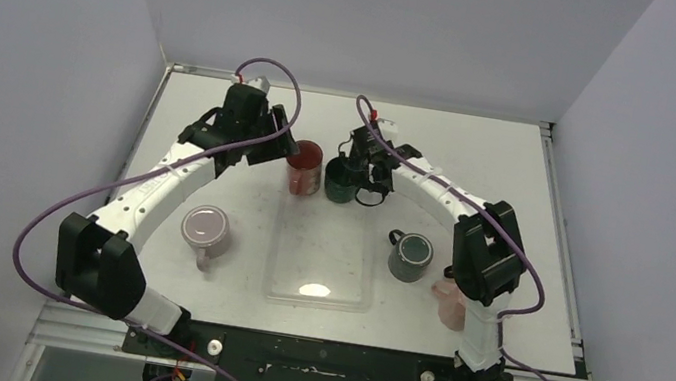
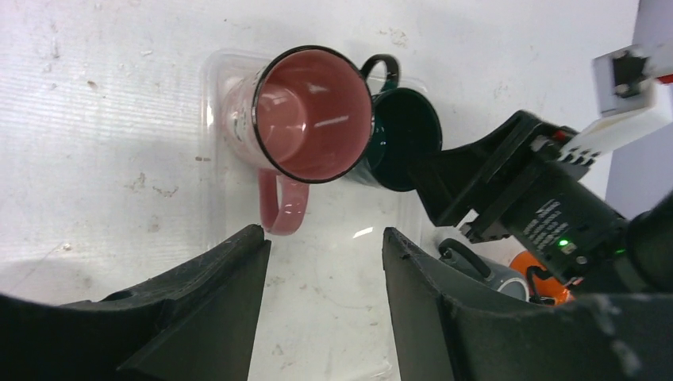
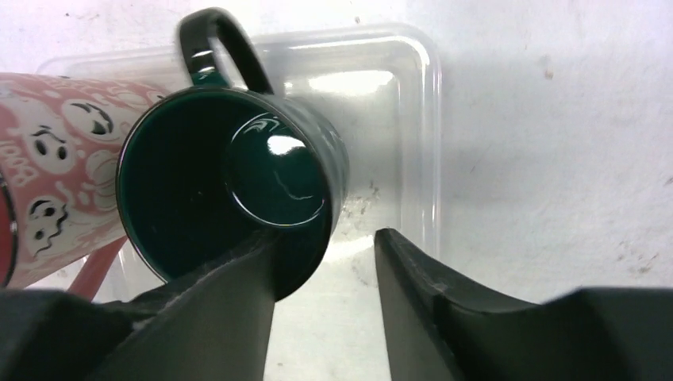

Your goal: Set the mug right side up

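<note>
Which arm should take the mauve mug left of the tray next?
Likely left: the mauve mug stands beside that arm, left gripper open; the right gripper is across the tray at the green mug.

tray (image 1: 320,249): clear plastic, shallow, mid-table, long side running near to far
red mug (image 1: 304,170): upright at tray's far end, pink inside, white ghost faces printed outside
grey mug (image 1: 409,255): upside down on table, right of tray, handle toward tray
mauve mug (image 1: 206,229): on table left of tray, pale round face up, handle toward near edge
pink mug (image 1: 447,304): near right side, mostly hidden
table (image 1: 480,161): white, scuffed
</note>
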### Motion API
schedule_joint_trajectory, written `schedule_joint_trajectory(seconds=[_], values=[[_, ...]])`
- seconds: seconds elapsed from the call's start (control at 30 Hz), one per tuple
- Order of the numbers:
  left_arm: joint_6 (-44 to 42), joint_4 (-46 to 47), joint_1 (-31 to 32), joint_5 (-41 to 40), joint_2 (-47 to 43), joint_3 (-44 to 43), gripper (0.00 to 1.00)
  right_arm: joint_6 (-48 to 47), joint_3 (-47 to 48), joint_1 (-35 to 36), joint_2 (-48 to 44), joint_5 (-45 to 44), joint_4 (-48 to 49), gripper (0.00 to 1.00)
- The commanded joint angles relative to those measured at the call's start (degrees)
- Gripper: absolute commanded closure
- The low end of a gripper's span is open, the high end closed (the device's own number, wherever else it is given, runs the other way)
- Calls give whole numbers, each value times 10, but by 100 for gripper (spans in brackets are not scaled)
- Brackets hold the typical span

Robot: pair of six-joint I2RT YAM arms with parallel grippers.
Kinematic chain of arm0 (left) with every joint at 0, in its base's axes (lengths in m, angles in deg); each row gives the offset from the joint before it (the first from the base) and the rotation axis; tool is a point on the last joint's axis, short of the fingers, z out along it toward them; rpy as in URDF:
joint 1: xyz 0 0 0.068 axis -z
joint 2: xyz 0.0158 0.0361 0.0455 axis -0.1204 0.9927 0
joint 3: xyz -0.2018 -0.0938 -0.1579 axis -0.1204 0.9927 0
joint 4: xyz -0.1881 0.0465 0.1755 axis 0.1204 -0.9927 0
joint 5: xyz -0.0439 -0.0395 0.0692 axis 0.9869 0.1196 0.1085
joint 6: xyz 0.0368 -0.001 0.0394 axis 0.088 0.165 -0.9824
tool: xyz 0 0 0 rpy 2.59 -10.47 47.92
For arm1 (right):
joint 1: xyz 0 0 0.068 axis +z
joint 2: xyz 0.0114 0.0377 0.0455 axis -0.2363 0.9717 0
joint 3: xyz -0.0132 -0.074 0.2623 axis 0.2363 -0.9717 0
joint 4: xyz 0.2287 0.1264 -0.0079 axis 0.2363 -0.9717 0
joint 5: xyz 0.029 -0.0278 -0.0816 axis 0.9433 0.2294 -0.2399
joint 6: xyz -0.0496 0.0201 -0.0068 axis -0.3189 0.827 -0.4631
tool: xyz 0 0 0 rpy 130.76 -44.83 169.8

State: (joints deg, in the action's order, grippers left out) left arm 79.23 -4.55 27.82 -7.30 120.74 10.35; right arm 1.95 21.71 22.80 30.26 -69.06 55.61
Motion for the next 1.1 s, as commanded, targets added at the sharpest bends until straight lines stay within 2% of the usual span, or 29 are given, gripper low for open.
schedule_joint_trajectory(seconds=[0.0, 0.07, 0.23, 0.37, 0.47, 0.6, 0.67, 0.7, 0.73, 0.9, 1.07], values=[[-19, 3, 0, -25, -34, 15, 47, 1, 35, 3, -11, -17, 2, 45], [-22, -1, -1, -29, -39, 20, 46, -3, 40, 2, -18, -16, 4, 39], [-36, -1, -1, -32, -55, 32, 45, -3, 32, -9, -56, -11, 0, 32], [-62, -3, -1, -33, -74, 46, 43, -2, -30, -32, -122, 4, 18, 28], [-74, -31, -1, -63, -97, 68, 40, -14, -83, -54, -176, 24, 30, 27], [-69, -116, -1, -147, -135, 97, 24, -33, -134, -60, -230, 14, 31, 25], [-54, -174, -2, -183, -157, 110, 14, -31, -148, -60, -246, 14, 35, 25], [-44, -204, -2, -197, -168, 117, 5, -25, -154, -60, -250, 17, 37, 25], [-29, -228, -2, -205, -183, 126, 2, -18, -159, -60, -251, 19, 40, 25], [10, -313, -3, -207, -272, 181, 4, 17, -162, -60, -239, 30, 50, 25], [39, -337, -5, -149, -334, 247, 4, 22, -149, -61, -225, 28, 54, 25]])
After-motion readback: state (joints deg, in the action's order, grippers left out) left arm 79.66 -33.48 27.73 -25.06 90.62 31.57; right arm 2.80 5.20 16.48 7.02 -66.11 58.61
